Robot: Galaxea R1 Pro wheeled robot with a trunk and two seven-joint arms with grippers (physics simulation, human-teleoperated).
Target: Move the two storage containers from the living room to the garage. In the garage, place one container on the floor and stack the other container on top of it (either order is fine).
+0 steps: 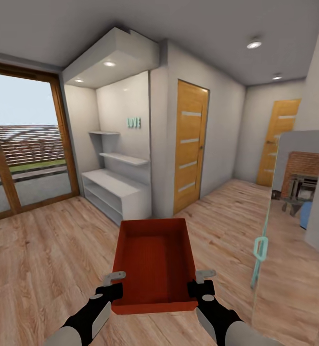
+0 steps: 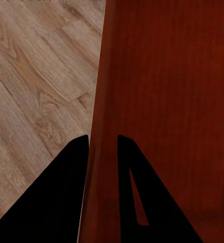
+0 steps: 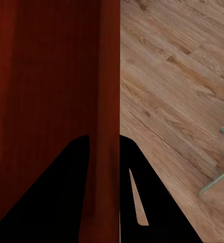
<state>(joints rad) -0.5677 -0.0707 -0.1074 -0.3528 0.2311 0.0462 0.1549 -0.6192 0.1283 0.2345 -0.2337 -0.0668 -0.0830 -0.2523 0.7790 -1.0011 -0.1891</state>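
Overhead, one orange-red storage container (image 1: 154, 259) hangs above the wood-plank floor (image 1: 44, 250), held by both side walls. Left gripper (image 1: 112, 284) and right gripper (image 1: 201, 283) wrist views show fingers (image 2: 56, 202) clamped astride each wall; wooden doors (image 1: 190, 144) appear from the head.

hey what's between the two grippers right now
One orange-red storage container spans the gap. In the head view the left gripper pinches its left wall and the right gripper its right wall; each wrist view shows a wall between the fingers.
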